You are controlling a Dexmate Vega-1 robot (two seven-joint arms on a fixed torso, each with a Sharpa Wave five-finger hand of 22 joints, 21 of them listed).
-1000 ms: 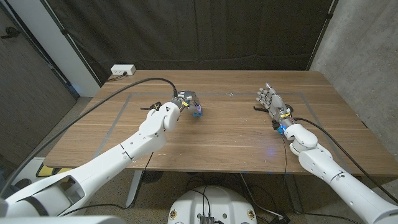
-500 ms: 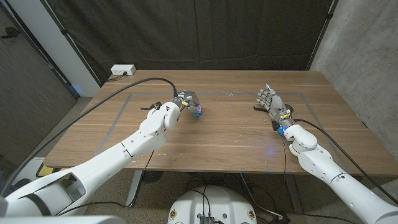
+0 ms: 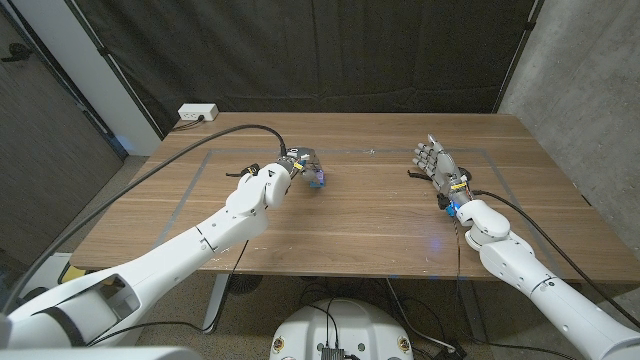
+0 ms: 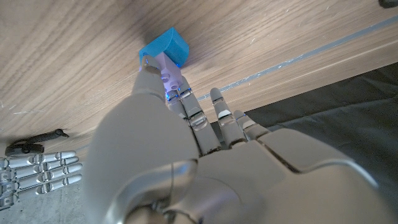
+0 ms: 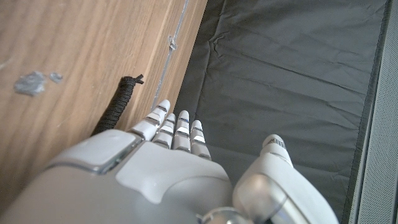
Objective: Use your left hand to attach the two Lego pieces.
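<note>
On the wooden table [image 3: 350, 215], the left hand [image 3: 296, 165] pressed its fingers [image 4: 177, 87] onto a small pale purple Lego piece [image 4: 169, 67] atop the bright blue Lego brick [image 4: 165, 47], apparently seating them together, while the right hand [image 3: 436, 163] waited well apart, fingers extended and holding nothing.

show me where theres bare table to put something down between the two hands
The widest free patch is the wooden table between the left hand and the right hand, running to the near edge. The far strip toward the white power strip is mostly bare, crossed by a black cable. It is crowded only at the left hand, at the blue Lego piece.
</note>
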